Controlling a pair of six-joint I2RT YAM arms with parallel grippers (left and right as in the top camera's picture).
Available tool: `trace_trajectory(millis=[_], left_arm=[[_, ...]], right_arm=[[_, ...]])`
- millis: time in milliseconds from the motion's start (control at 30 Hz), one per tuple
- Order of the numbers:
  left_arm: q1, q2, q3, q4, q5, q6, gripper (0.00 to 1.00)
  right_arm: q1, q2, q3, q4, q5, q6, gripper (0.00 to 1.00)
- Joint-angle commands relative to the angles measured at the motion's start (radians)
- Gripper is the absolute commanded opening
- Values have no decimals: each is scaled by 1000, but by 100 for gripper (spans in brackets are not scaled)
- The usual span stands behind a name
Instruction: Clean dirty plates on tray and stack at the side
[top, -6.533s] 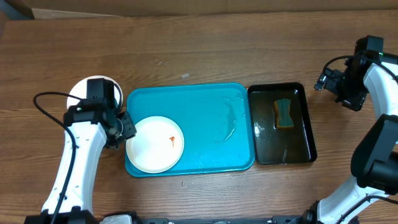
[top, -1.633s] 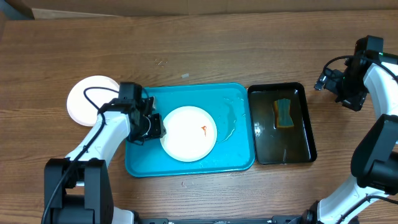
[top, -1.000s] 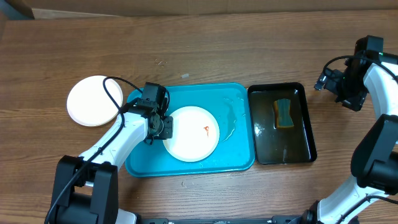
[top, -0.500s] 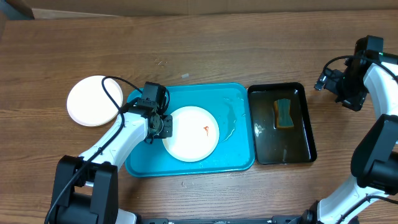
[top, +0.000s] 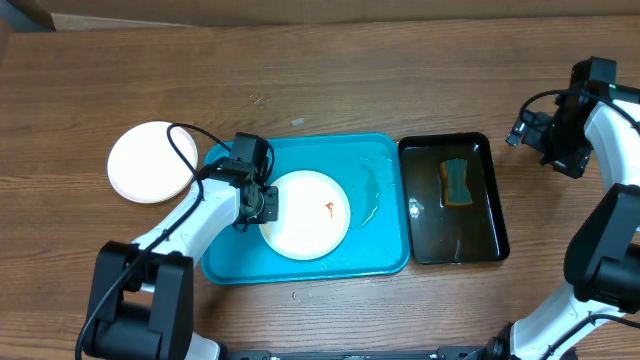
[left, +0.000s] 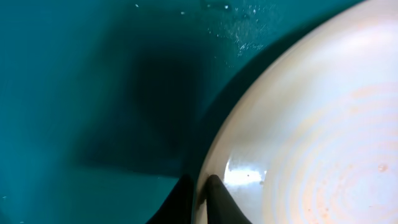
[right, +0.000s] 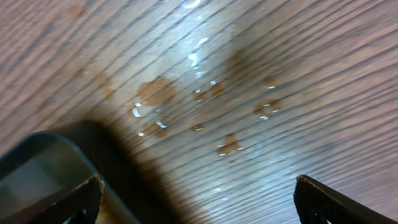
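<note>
The plate (top: 308, 214) slid rightward across the wet tray (top: 382, 252) on wooden table (top: 300, 70).

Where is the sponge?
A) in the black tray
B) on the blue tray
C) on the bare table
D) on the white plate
A: the sponge lies inside the black tray, to the right of the blue one.
</note>
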Motion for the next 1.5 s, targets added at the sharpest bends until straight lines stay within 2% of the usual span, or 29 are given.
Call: trace_trajectory(millis=[0,133,433,633,767,867,1000,1133,1267,1467], left_arm=[[0,19,-1,2,10,-6,8],[0,18,-1,2,10,-7,4],[35,18,-1,-27,3,-159,4],[68,18,-1,-33,61,-152,6],[67,18,-1,-32,61,-147,6],[67,18,-1,-32,61,-147,6],[65,18,-1,-32,61,-147,6],[65,18,-1,-31,61,-147,7],[65,18,-1,-29,61,-147,10],[65,18,-1,-31,58,-147,12]], right_arm=[[3,-11,10,6,70,-42,100],[3,-11,10,6,70,-42,100],[3,-11,10,6,70,-42,100],[4,-11,10,65,9,-37,100],[4,-11,11,7,-310,23,100],[4,-11,11,-29,-615,-175,100],[8,-12,11,-102,-745,-142,100],[54,-12,11,-185,-691,-200,100],[134,-11,8,-241,-463,-198,100],[265,-11,-38,-219,-127,-43,100]])
